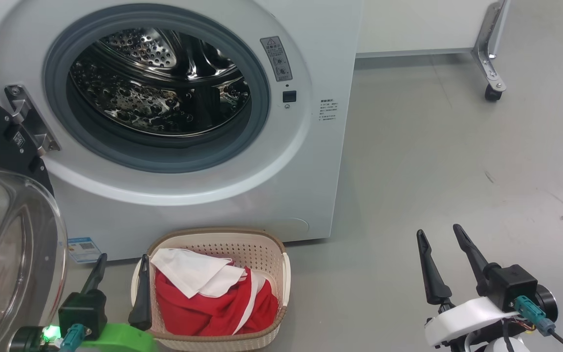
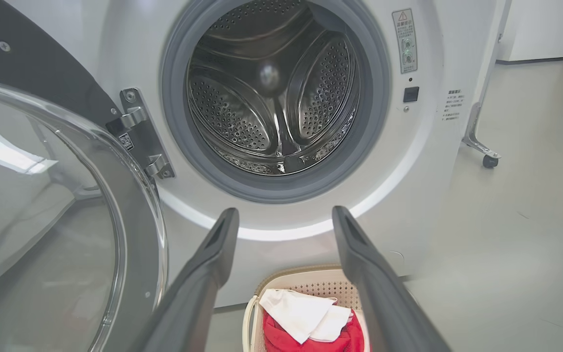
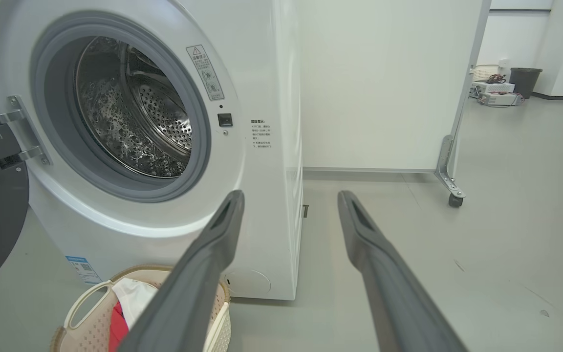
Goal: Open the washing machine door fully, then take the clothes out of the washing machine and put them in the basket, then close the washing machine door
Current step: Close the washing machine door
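The washing machine [image 1: 311, 161] stands with its door [image 1: 3, 230] swung wide to the left, glass bowl window facing me; its steel drum [image 1: 159, 83] looks bare inside. Below the opening sits the basket [image 1: 262, 244], holding the clothes [image 1: 213, 293]: red fabric with a white stripe and a white cloth on top. My left gripper [image 1: 122, 259] hangs open just left of the basket's near corner, nothing between its fingers. My right gripper [image 1: 438, 234] is open over bare floor to the right. The wrist views show the door [image 2: 47, 215], drum [image 2: 271, 98], basket [image 3: 86, 313] and clothes [image 2: 306, 318].
A white partition on a metal foot with a caster [image 1: 492, 93] stands behind the machine to the right. Grey floor [image 1: 433, 161] stretches right of the machine. Far back in the right wrist view are a dark bin [image 3: 526, 80] and some boxes.
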`<state>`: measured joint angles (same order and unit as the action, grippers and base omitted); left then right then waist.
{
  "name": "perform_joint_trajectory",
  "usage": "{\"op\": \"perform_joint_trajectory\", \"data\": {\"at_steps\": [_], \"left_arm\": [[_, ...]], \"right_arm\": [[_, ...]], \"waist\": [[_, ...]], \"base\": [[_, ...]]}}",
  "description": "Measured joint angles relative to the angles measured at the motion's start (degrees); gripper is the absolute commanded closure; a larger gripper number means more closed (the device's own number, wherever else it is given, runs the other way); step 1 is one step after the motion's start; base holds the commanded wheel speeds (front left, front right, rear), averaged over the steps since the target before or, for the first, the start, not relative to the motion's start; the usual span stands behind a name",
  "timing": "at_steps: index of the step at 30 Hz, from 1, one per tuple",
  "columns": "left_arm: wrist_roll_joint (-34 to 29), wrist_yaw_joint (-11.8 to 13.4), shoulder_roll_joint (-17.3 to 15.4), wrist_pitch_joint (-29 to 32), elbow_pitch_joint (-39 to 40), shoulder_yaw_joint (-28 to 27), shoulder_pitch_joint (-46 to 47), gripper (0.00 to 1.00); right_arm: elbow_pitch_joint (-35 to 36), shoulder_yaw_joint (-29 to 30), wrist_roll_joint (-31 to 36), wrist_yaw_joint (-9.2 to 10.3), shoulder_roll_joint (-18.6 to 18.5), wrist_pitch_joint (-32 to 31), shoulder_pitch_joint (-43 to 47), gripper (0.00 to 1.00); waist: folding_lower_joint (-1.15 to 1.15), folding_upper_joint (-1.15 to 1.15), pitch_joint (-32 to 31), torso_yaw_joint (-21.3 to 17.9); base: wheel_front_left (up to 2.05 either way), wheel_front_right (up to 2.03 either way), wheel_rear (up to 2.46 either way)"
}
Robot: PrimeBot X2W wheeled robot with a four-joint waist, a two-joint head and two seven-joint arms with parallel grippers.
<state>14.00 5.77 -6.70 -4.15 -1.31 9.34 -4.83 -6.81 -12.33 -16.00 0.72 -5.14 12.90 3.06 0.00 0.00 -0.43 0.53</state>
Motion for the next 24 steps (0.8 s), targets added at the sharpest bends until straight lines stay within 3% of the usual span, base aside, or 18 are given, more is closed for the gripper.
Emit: {"op": "perform_joint_trajectory", "data": {"at_steps": [24], "left_arm": [[-0.15,0.45,0.13,-0.02,3.39,-0.46,-1.07,0.0]], "right_arm": [[0.59,-0.3,-0.01,0.02,-0.09,-0.01,0.73,0.0]], "waist": [[0.0,0.0,0.67,-0.16]], "base": [[-0.88,0.88,0.0]]}}
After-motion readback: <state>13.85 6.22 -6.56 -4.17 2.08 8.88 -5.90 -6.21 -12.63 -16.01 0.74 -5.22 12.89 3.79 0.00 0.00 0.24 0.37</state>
